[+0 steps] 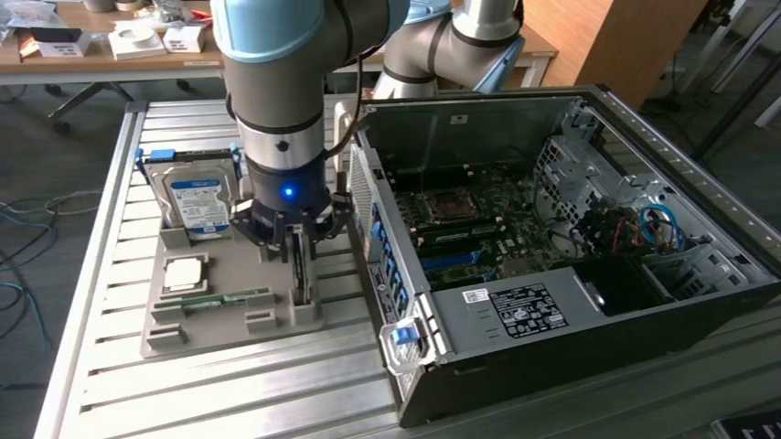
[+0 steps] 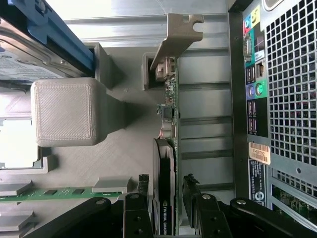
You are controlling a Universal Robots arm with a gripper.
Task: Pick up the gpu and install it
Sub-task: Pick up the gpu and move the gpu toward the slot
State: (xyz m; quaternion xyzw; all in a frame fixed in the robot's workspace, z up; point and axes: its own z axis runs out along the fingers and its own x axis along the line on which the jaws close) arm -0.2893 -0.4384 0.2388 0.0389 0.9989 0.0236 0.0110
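Observation:
The gpu (image 1: 300,274) stands on its edge in a slot of the grey holder tray (image 1: 171,337), beside the open computer case (image 1: 550,302). In the wrist view the gpu (image 2: 169,114) runs edge-on, with its silver bracket (image 2: 176,37) at the far end and a black cooler (image 2: 163,163) near the gripper. My gripper (image 1: 296,242) hangs straight down over the card. It is open, and its two black fingers (image 2: 143,191) stand one on each side of the card with small gaps. Nothing is held.
On the tray also sit a silver hard drive (image 1: 197,197) with a blue label, a processor (image 1: 186,273) and a green memory stick (image 1: 226,298). The case's rear port panel (image 2: 257,89) is close beside the card. The motherboard (image 1: 476,224) lies exposed inside the case.

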